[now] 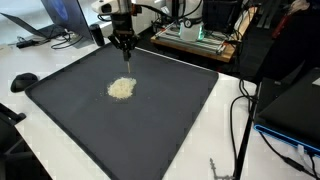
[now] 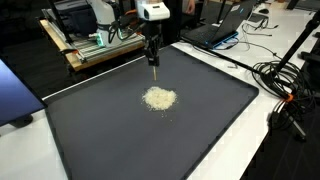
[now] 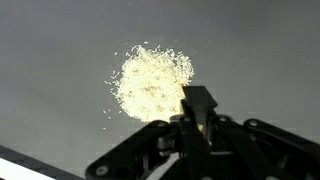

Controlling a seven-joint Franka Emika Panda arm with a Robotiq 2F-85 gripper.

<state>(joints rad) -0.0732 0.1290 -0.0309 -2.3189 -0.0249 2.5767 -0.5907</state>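
Panda arm (image 2: 100,14), pictured in both exterior views: rounded white shells are joined in a chain, with darker bands where the links meet. A white, boxy wrist (image 2: 153,11) is mounted at the end. The gripper (image 2: 153,48) beneath it is finished wholly in matt black and is narrowed towards its tip. In the wrist view, the gripper (image 3: 197,108) is shown as black bars and linkages (image 3: 130,155) spread to either side of a central block, topped by blunt, square-ended fingers (image 3: 197,97). Cables and screws can be seen, but markings cannot be made out at this size.
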